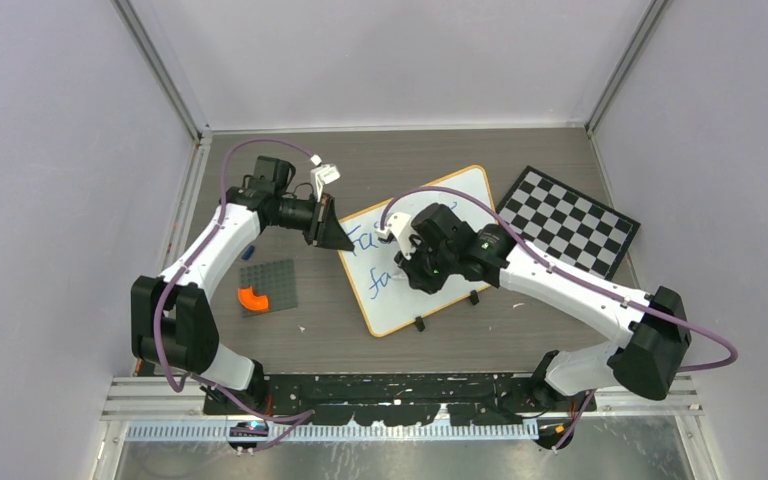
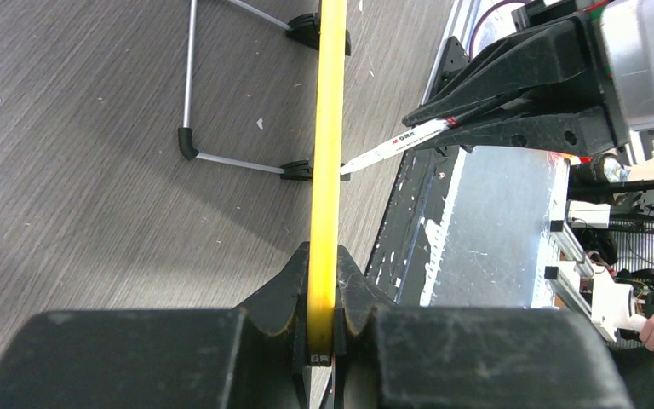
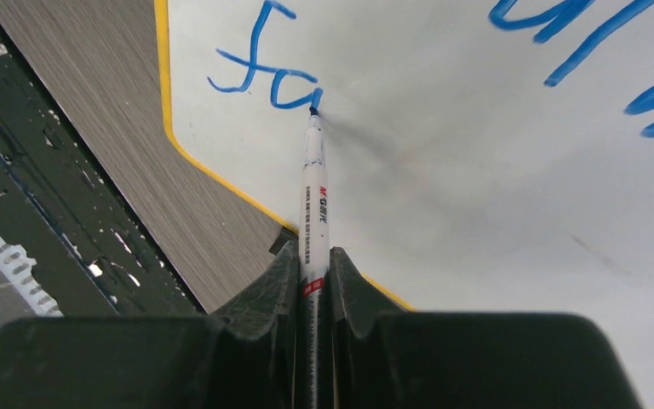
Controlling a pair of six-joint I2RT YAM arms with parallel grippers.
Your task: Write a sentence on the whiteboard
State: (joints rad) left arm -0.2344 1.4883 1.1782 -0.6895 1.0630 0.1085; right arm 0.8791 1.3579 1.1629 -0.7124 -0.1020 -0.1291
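Top view: right arm (image 1: 550, 285) hides part of the blue writing (image 1: 380, 283) on the whiteboard (image 1: 460, 195). Right wrist view: frame edge cuts upper-right strokes (image 3: 600, 43).

Orange-framed whiteboard (image 1: 465, 200) mid-frame on the counter (image 1: 360, 340), blue writing (image 1: 365, 241) on it, left hand (image 1: 340, 237) at its left corner, right hand (image 1: 407, 265) over the writing, checkered board (image 1: 568, 222) at right, orange piece (image 1: 253, 298) on grey plate (image 1: 275, 275) at left

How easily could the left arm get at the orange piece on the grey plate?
Probably not now. The left gripper is shut on the whiteboard frame while the right gripper presses a marker to it. The orange piece lies uncovered beside that arm, so only after letting go.
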